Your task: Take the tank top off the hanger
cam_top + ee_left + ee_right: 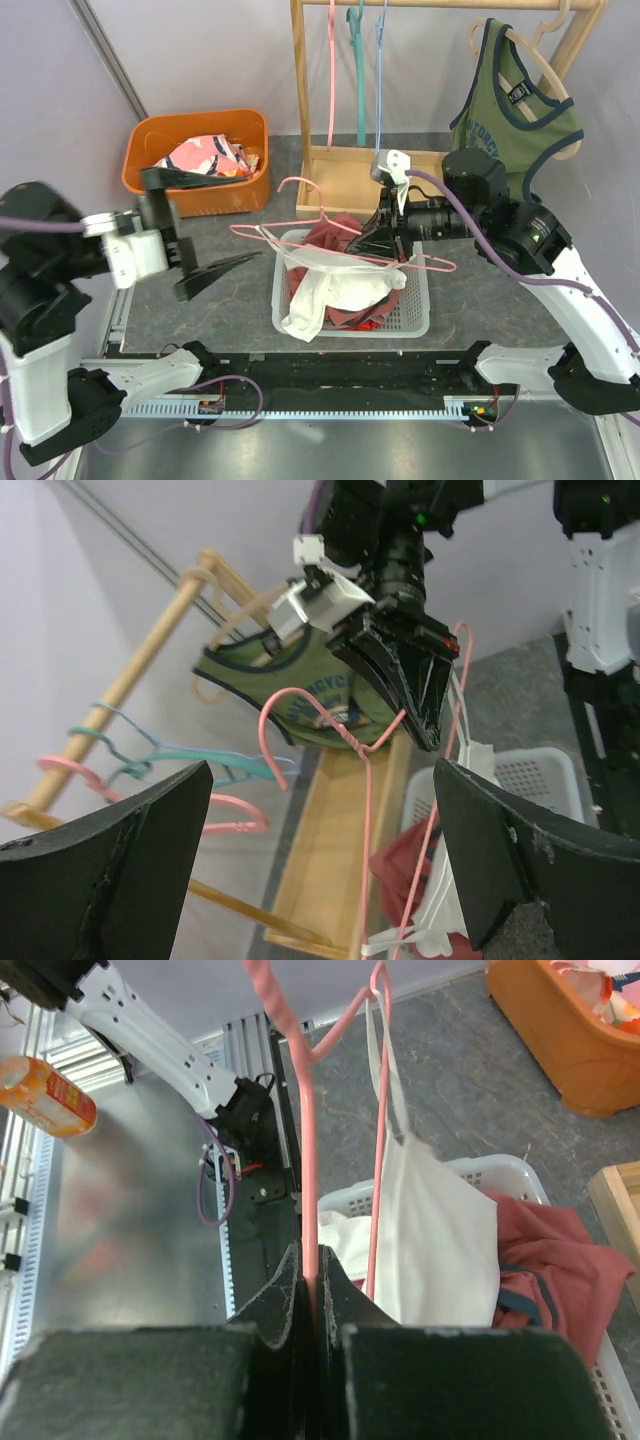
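Note:
My right gripper (374,238) is shut on a pink wire hanger (340,243) and holds it over the white basket (424,318). In the right wrist view the jaws (310,1280) pinch the hanger's wire (308,1160). A white tank top (330,285) hangs from the hanger by a strap (385,1070), and its body (440,1230) drapes down into the basket. My left gripper (238,220) is open and empty, left of the basket and level with the hanger. In the left wrist view its fingers (530,860) frame the hanger (365,780) from a distance.
A red garment (335,232) lies in the basket. An orange bin (195,135) of clothes stands at the back left. A wooden rack (300,80) behind holds coloured hangers (357,70) and a green tank top (510,100) on a wooden hanger.

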You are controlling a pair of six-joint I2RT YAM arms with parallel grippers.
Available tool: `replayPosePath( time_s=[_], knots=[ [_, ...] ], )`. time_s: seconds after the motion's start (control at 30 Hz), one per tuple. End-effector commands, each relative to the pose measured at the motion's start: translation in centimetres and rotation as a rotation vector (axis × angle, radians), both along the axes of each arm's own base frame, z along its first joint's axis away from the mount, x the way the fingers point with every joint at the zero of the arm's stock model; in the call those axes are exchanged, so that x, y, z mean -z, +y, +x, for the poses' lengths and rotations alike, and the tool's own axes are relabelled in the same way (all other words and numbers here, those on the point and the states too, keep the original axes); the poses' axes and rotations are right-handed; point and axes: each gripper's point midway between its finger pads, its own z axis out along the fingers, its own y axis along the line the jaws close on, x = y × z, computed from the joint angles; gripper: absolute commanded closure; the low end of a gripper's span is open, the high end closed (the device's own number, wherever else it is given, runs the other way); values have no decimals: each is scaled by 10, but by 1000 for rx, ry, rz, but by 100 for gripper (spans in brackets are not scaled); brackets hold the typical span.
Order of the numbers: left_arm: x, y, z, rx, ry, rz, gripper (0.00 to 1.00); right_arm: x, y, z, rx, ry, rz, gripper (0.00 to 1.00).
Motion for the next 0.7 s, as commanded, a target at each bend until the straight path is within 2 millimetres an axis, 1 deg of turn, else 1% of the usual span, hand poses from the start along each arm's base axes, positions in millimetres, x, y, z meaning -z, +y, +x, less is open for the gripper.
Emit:
replayPosePath(
  time_s=[0.0, 0.03, 0.07, 0.1, 0.17, 0.2, 0.27, 0.4, 0.47, 0.57, 0.63, 0.67],
  knots=[
    [53, -18, 18, 17, 175, 103, 1, -10, -14, 0, 47, -135, -29, 100],
    [57, -13, 14, 11, 169, 105, 1, -13, -16, -2, 42, -143, -23, 100],
    [63, -12, 16, -5, 175, 113, 1, -18, -18, -5, 37, -152, -11, 100],
    [75, -12, 19, -14, 196, 131, 1, -23, -21, -11, 28, -163, 5, 100],
    [79, -8, 19, -36, 194, 133, 1, -27, -21, -20, -11, -164, 27, 100],
    [84, -8, 20, -39, 209, 141, 1, -28, -22, -23, -23, -166, 35, 100],
    [90, -8, 19, -39, 231, 154, 1, -25, -22, -27, -44, -157, 35, 100],
    [107, -13, 26, -37, 265, 193, 1, -18, -25, -32, -56, -153, 23, 100],
    [110, -16, 25, -18, 277, 204, 1, -14, -25, -33, -63, -151, 17, 100],
    [117, -23, 28, 3, 313, 226, 1, -14, -25, -36, -82, -151, 22, 100],
    [123, -29, 36, -2, 348, 247, 1, -18, -25, -40, -100, -155, 35, 100],
    [123, -30, 39, -9, 360, 248, 1, -19, -24, -41, -106, -157, 40, 100]
  ],
)
